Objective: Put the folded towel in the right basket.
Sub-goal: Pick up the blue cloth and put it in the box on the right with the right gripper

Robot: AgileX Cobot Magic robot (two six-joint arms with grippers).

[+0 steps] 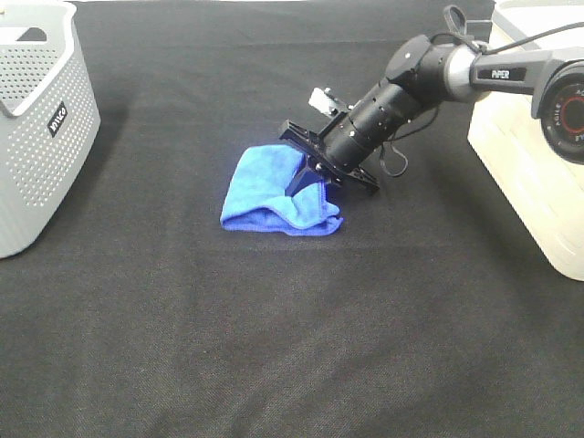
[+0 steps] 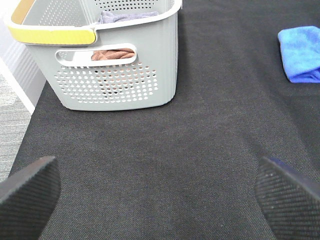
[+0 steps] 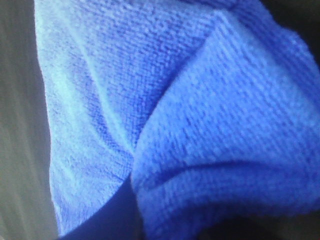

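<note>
The folded blue towel (image 1: 265,187) lies on the black table near the middle. It also shows far off in the left wrist view (image 2: 301,52). My right gripper (image 1: 308,178) reaches in from the right and is shut on the towel's right edge, which is bunched up under it. The right wrist view is filled with the blue towel (image 3: 165,100), with one dark finger (image 3: 115,220) against it. The right basket (image 1: 534,173), cream-white, stands at the right edge behind the arm. My left gripper (image 2: 160,200) is open and empty above the table, out of the exterior high view.
A grey perforated basket (image 1: 36,119) stands at the left edge. It shows in the left wrist view (image 2: 120,70) with a yellow-padded handle and cloths inside. The black tablecloth (image 1: 274,347) covers the table.
</note>
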